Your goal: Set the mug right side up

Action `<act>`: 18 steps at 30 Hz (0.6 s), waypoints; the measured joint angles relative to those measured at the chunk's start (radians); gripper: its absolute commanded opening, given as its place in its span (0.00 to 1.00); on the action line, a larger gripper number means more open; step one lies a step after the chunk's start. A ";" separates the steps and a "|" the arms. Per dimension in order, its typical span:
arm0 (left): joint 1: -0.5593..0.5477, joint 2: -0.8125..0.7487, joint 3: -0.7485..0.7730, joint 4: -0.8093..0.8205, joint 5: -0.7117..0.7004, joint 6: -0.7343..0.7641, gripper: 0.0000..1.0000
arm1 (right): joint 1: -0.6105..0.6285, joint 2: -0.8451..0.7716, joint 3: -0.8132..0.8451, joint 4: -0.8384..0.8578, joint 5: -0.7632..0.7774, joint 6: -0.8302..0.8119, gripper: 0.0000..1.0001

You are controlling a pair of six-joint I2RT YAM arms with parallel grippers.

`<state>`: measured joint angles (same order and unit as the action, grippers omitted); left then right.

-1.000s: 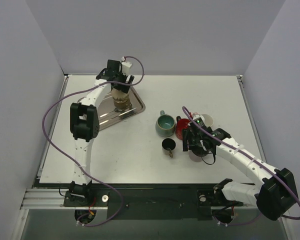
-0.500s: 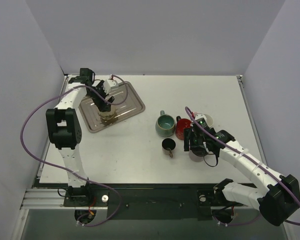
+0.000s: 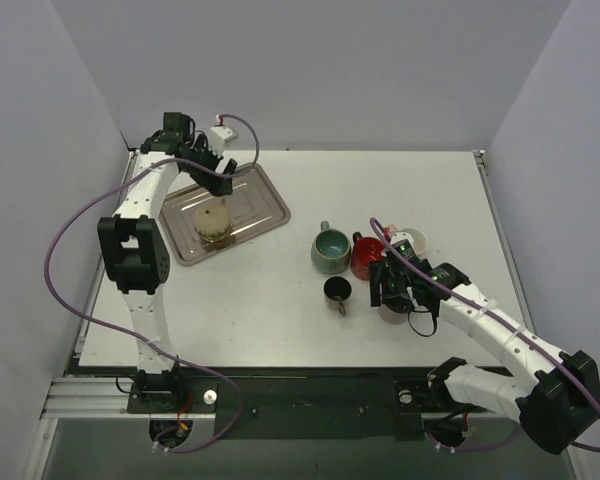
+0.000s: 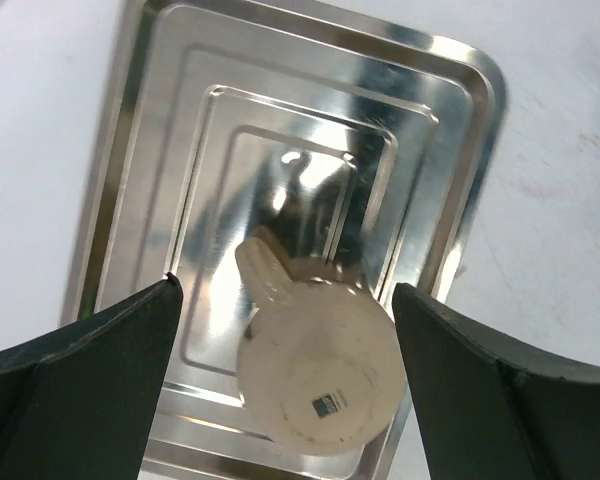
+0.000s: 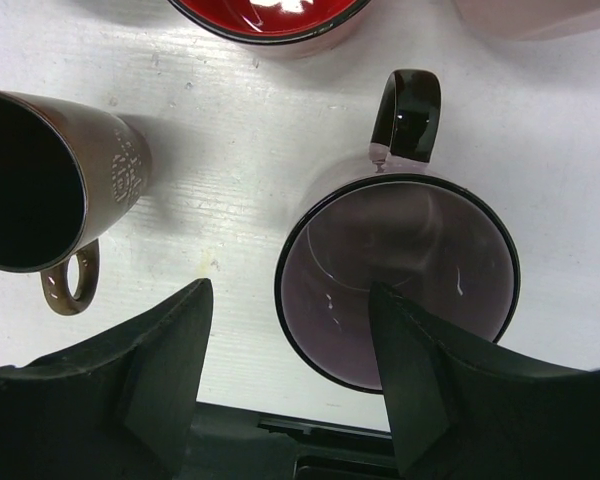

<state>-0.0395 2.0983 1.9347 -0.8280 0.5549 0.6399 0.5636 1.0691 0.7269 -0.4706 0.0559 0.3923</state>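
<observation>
so: cream mug [image 4: 318, 385] upside-down, near tray [image 4: 460, 200] rim

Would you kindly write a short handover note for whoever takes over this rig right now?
Left gripper: open, above the cream mug, not holding it.
Right gripper: open, straddling the rim of an upright purple mug, one finger over its mouth and one outside; no grip visible.
Cream mug: upside down on the metal tray, base up.
Done: the flip has not been made.
Left: grasp the cream mug, turn it over and set it down mouth up.
</observation>
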 measured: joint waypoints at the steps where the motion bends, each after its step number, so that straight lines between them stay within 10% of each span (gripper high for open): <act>1: -0.012 0.020 0.043 -0.002 -0.046 -0.034 0.97 | 0.000 0.000 0.000 -0.001 0.001 0.000 0.59; 7: -0.077 0.181 0.307 -0.039 -0.247 -0.196 0.96 | 0.000 0.000 -0.007 0.003 0.008 -0.004 0.59; 18: -0.119 0.228 0.109 -0.110 -0.310 -0.128 0.83 | 0.000 0.000 -0.029 0.006 0.009 -0.004 0.59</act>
<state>-0.1585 2.3264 2.0434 -0.9382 0.2447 0.5121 0.5632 1.0695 0.6983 -0.4644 0.0647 0.3882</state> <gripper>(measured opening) 0.842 0.590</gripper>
